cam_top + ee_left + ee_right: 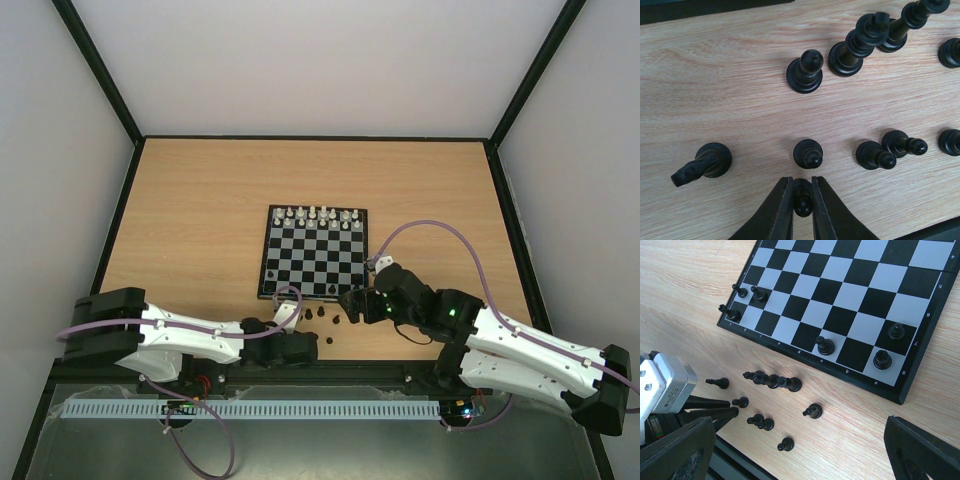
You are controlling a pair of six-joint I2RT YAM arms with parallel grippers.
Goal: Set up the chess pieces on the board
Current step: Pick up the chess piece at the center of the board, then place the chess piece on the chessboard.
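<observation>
Chess pieces black and white; board black and pale-grey checkered, thin dark border; table light woodgrain; arms white.

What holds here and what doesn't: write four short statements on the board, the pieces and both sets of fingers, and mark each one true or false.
1. The left fingers are pinched around a black pawn that stands on the table. True.
2. The right fingers hold a piece. False: they stand wide apart with nothing between them.
3. Every one of the black pieces is on the board. False: only a few are; a cluster sits on the table beside the board's near edge.
4. White pieces line the far side of the board. True.
</observation>
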